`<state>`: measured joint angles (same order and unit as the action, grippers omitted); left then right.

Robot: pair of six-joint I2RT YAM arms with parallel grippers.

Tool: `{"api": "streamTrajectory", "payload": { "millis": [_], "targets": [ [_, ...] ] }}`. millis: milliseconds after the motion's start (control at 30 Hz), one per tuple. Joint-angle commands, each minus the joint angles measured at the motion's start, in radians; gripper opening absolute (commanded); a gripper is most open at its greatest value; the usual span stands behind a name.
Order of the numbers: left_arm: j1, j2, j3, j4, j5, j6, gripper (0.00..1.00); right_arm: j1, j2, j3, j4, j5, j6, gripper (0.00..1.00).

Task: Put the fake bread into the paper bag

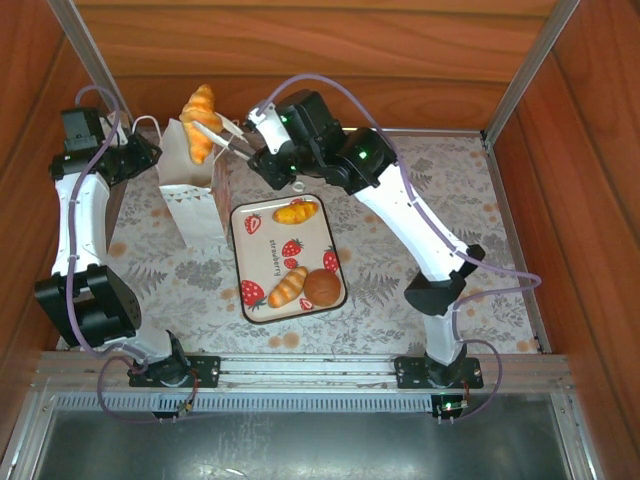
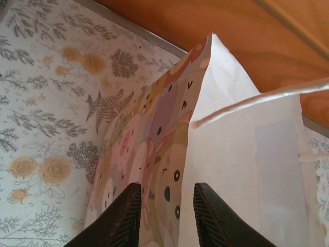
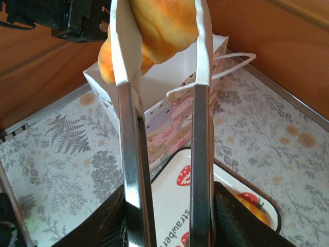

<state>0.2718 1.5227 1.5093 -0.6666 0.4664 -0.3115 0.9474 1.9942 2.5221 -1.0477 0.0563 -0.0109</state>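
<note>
A golden croissant (image 1: 200,120) hangs above the mouth of the white paper bag (image 1: 192,195), pinched between the tips of metal tongs (image 1: 225,138). My right gripper (image 1: 262,150) is shut on the tongs' arms (image 3: 131,154); the croissant (image 3: 159,25) sits at their far end over the bag (image 3: 169,87). My left gripper (image 2: 163,188) stands at the bag's left side, jaws apart, straddling the corner fold of the bag (image 2: 231,154) between the patterned side and the white face. More fake bread lies on the strawberry tray (image 1: 270,262): a yellow croissant (image 1: 296,211), a long roll (image 1: 288,286) and a round brown bun (image 1: 322,288).
The bag stands upright at the back left, close to the wooden wall (image 1: 300,60), with its cord handle (image 2: 257,98) looped toward the left wrist camera. The tray lies just right of the bag. A floral cloth (image 1: 440,200) covers the table.
</note>
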Motion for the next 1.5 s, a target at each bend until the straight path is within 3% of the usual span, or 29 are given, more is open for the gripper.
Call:
{"api": "streamTrajectory", "payload": {
  "millis": [0, 433, 633, 1000, 1233, 1467],
  "targets": [
    [-0.005, 0.018, 0.024, 0.014, 0.014, -0.005, 0.32, -0.006, 0.023, 0.042, 0.104, 0.015, -0.058, 0.39],
    [-0.005, 0.046, 0.030, 0.027, 0.043, -0.011, 0.14, 0.000, 0.168, 0.091, 0.120, 0.022, -0.125, 0.39],
    [-0.009, 0.037, 0.026, 0.032, 0.043, 0.005, 0.01, 0.007, 0.202, 0.111, 0.057, 0.036, -0.157, 0.39],
    [-0.072, -0.016, -0.001, 0.033, -0.169, 0.083, 0.00, 0.037, 0.218, 0.112, -0.049, 0.125, -0.227, 0.40],
    [-0.092, -0.018, -0.004, 0.032, -0.201, 0.098, 0.00, 0.042, 0.218, 0.112, -0.072, 0.166, -0.240, 0.43],
    [-0.100, -0.022, -0.001, 0.032, -0.199, 0.101, 0.00, 0.048, 0.221, 0.113, -0.069, 0.203, -0.251, 0.57]
  ]
}}
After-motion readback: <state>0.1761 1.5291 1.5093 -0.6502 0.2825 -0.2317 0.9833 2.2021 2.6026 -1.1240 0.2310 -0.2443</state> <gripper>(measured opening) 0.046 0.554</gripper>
